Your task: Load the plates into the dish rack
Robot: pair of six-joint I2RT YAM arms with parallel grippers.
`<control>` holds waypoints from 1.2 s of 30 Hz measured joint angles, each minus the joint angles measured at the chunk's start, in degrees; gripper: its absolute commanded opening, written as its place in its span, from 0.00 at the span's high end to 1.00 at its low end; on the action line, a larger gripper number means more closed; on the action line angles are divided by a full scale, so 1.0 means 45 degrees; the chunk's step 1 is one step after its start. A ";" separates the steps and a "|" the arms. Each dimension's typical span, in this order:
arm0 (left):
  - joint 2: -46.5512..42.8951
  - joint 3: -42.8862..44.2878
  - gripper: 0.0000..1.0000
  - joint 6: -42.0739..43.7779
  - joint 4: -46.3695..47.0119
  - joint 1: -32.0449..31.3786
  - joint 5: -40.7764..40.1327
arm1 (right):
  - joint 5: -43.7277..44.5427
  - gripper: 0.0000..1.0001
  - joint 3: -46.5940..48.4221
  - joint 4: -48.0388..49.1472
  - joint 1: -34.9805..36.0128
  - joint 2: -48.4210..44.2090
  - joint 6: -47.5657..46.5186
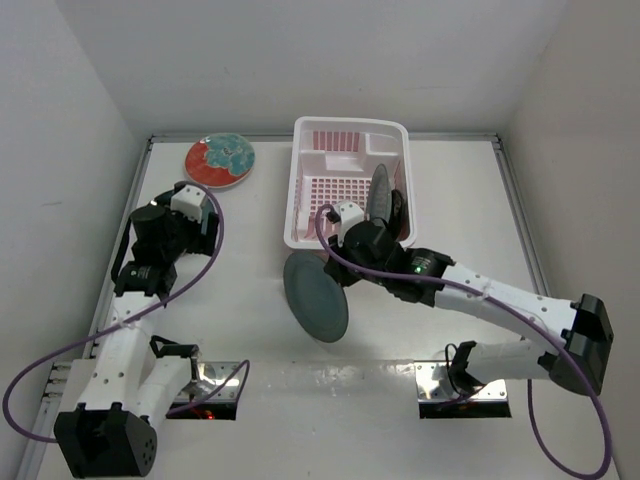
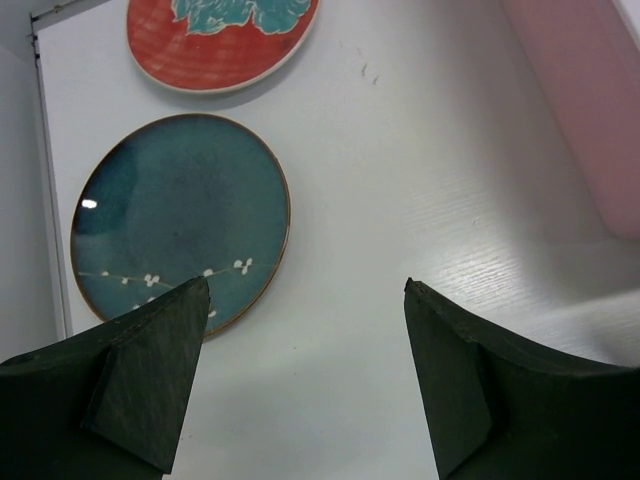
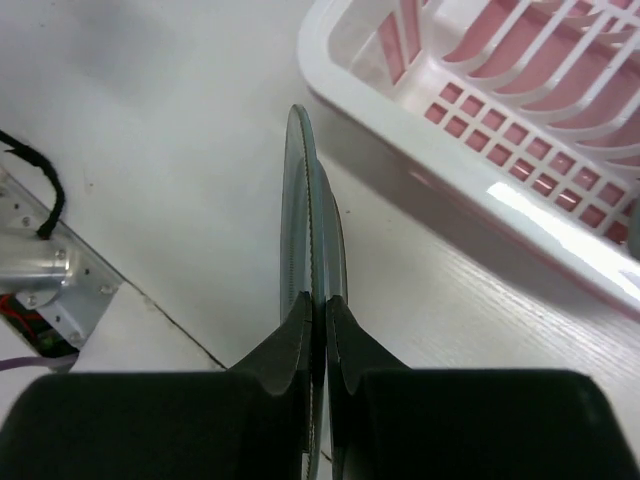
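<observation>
My right gripper (image 1: 343, 262) (image 3: 318, 298) is shut on the rim of a large grey-teal plate (image 1: 315, 297) (image 3: 300, 190), holding it on edge just in front of the near left corner of the pink-and-white dish rack (image 1: 305, 190) (image 3: 440, 150). Another grey plate (image 1: 381, 195) stands upright in the rack with a small black plate (image 1: 399, 214) beside it. My left gripper (image 1: 197, 218) (image 2: 306, 286) is open and empty, just right of the darker teal plate (image 2: 180, 220), which my arm hides in the top view. The red plate (image 1: 218, 160) (image 2: 220, 40) lies at the far left.
White walls close in the table on the left, back and right. Metal base plates (image 1: 205, 385) (image 3: 40, 270) and purple cables (image 1: 60, 350) lie along the near edge. A raised rail (image 1: 125, 235) runs along the table's left side.
</observation>
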 measured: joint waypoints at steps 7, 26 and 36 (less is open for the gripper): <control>0.0636 0.0019 0.13 0.1180 0.0155 -0.0024 0.2312 | -0.1015 1.00 0.0384 -0.0389 -0.0884 0.0510 -0.0253; 0.3589 0.0053 0.46 0.6771 -0.2074 -0.4891 0.9394 | -0.2361 1.00 -0.0364 0.1462 0.0758 0.0641 -0.1821; 0.3177 0.0024 1.00 0.6980 -0.3648 -0.4920 1.0554 | -0.2565 0.56 -0.0418 0.1263 0.0782 0.0374 -0.2565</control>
